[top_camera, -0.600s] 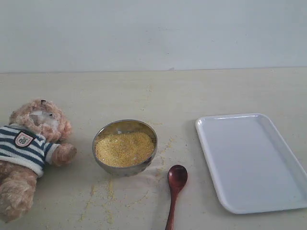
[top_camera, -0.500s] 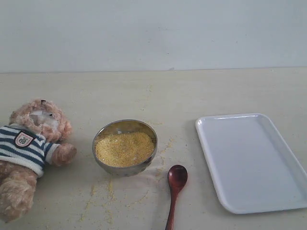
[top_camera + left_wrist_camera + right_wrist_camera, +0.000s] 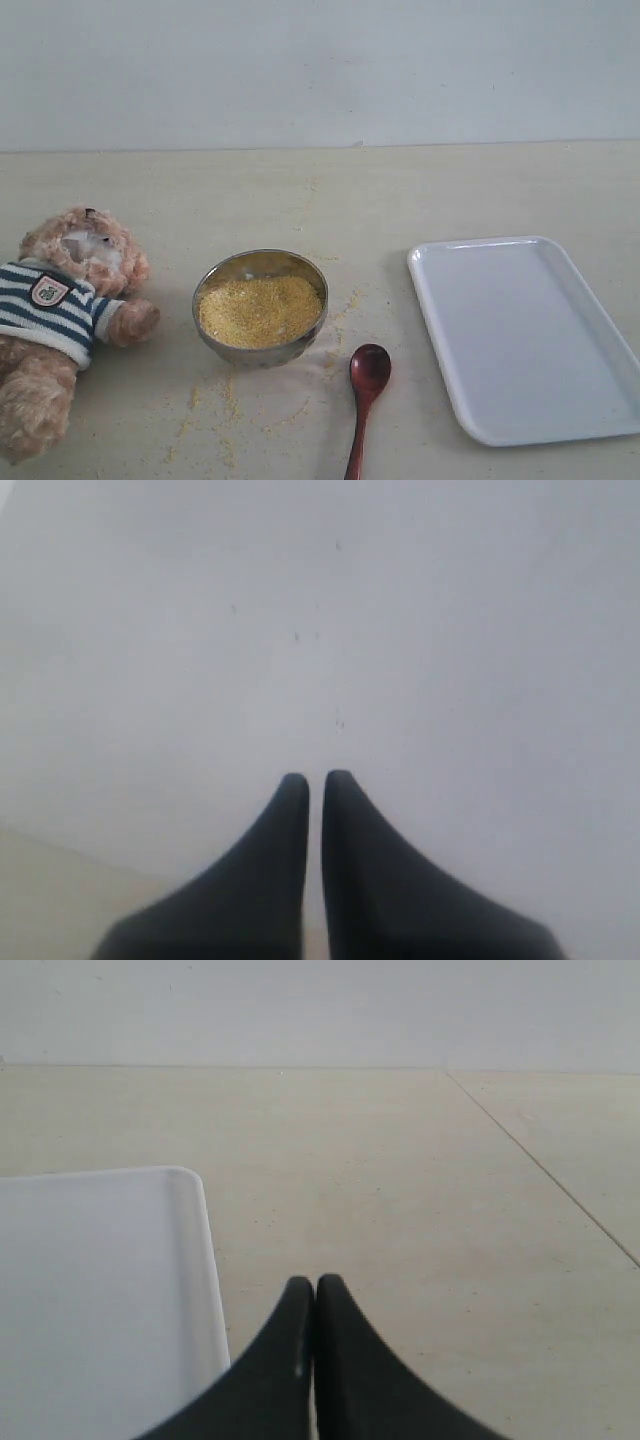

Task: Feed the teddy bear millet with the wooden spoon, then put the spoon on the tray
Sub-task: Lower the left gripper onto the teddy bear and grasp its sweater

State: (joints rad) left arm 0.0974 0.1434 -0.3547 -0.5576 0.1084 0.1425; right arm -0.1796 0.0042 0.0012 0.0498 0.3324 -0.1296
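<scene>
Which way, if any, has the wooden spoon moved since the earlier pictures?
No. The wooden spoon keeps its place between the steel bowl and the tray, with the same gaps.

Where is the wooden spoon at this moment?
In the exterior view the wooden spoon lies on the table at the bottom middle, just right of the millet bowl and left of the white tray.

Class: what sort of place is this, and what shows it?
Likely a robot test bench: a plain table against a blank wall, with a teddy bear, millet bowl and tray as props.
</scene>
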